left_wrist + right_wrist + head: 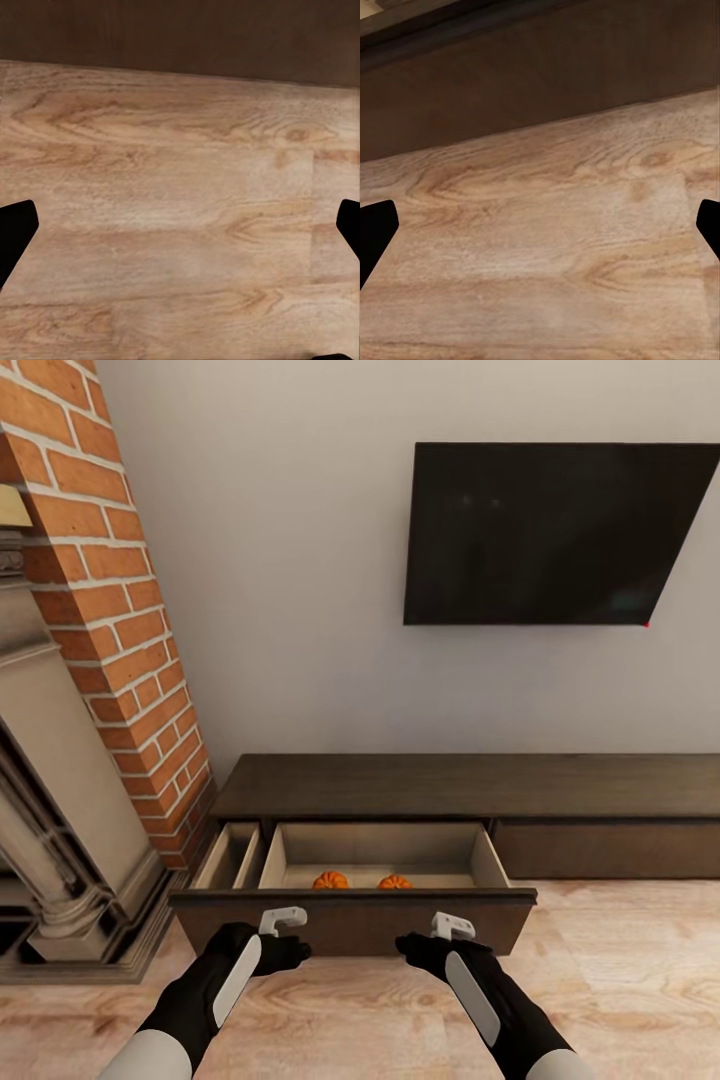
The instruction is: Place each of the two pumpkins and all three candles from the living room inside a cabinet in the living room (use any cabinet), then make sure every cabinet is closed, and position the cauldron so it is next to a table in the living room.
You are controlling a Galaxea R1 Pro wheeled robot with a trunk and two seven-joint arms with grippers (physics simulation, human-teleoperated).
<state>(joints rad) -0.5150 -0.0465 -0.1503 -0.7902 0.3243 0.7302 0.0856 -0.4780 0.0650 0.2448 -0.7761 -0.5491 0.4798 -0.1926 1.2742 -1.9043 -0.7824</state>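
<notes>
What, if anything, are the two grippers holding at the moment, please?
Nothing: the left gripper and right gripper are both open and empty in front of the open drawer.

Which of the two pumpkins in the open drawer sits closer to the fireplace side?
The left pumpkin: it lies nearer the brick fireplace than the right pumpkin beside it in the drawer.

The drawer's front panel (352, 916) hides the lower halves of both pumpkins (330, 880) (394, 881) and the near strip of the drawer's floor. The cabinet (470, 785) runs off the head view's right edge, and the fireplace (60, 800) off its left. In each wrist view only dark tips of the fingers (13, 236) (375, 234) show, cut by the side edges.
</notes>
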